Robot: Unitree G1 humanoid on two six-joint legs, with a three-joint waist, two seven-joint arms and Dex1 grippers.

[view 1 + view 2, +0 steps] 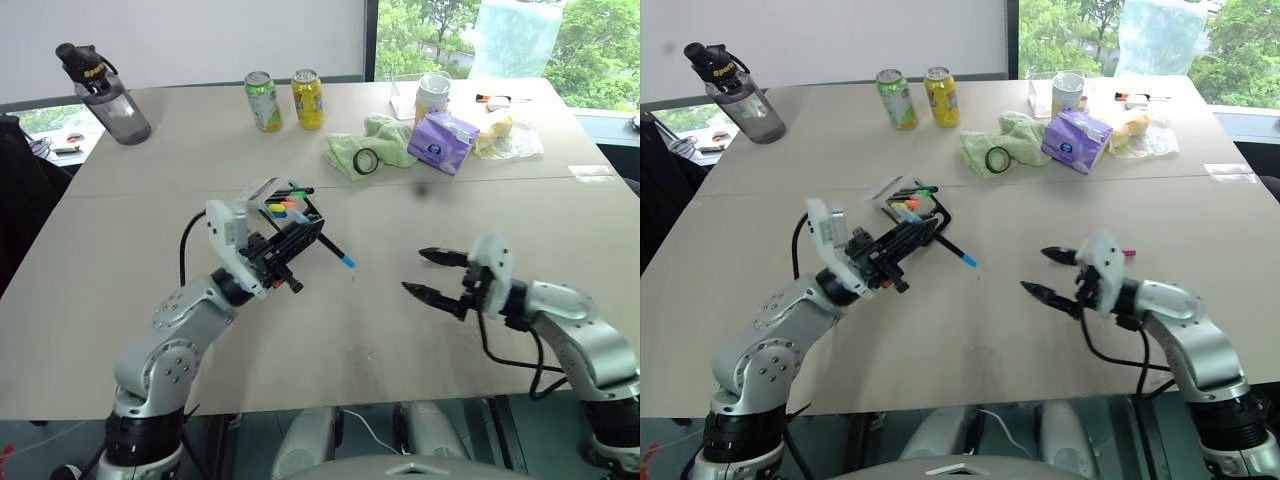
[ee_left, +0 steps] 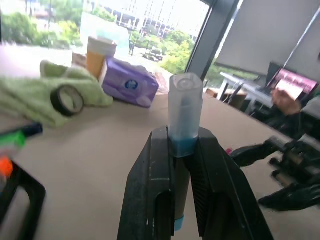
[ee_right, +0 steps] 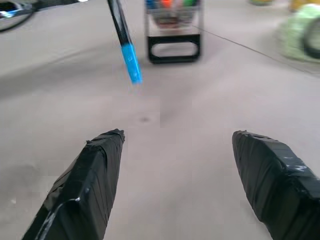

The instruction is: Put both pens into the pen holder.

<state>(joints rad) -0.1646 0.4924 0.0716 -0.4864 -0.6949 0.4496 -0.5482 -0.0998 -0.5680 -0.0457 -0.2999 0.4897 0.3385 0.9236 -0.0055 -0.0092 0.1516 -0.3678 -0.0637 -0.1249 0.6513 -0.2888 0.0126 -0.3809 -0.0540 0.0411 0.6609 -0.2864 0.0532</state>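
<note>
A black pen (image 1: 338, 254) with light-blue ends is clamped in my shut left gripper (image 1: 300, 245) and held slanting well above the table, its blue tip (image 3: 131, 62) pointing toward the right arm. The wrist view of the left gripper (image 2: 182, 137) shows the pen's clear cap (image 2: 185, 107) sticking out past the fingers. The pen holder (image 1: 283, 207), a black frame with bright marker tips, lies on the table just behind that gripper. My right gripper (image 1: 414, 272) hovers open over bare table to the right, holding nothing. A pink pen end (image 1: 1128, 252) peeks out behind the right wrist.
Along the far side stand a water bottle (image 1: 105, 95), two drink cans (image 1: 264, 100), a green cloth (image 1: 385, 140) with a tape roll (image 1: 367, 158), a purple tissue pack (image 1: 445, 142) and a white cup (image 1: 433, 95). Bare table lies between the grippers.
</note>
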